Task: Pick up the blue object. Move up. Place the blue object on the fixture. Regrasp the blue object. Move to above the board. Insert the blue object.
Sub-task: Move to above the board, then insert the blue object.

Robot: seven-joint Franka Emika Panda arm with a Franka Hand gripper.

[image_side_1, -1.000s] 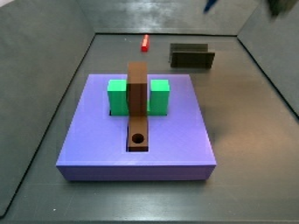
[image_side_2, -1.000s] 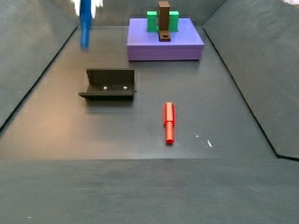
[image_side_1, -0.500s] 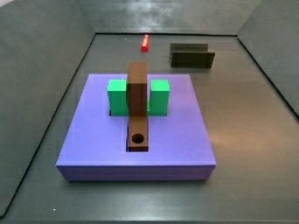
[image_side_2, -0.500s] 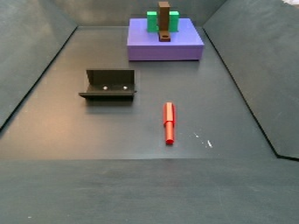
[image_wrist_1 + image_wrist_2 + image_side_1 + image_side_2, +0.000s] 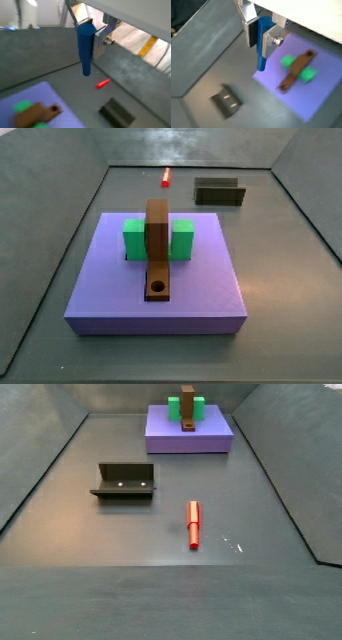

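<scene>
In both wrist views the gripper is shut on the blue object, a slim peg that hangs down below the silver fingers. It is high above the floor. Gripper and blue object are out of frame in both side views. The fixture stands bare on the grey floor, also seen far below in the wrist views. The lavender board carries two green blocks and a brown bar with a round hole.
A small red peg lies on the floor between the fixture and the near wall of the bin. Sloping grey walls close in the floor on all sides.
One second ago the blue object and gripper tips showed at the top edge of the side views; they have since risen out of frame. Nothing on the floor moved.
</scene>
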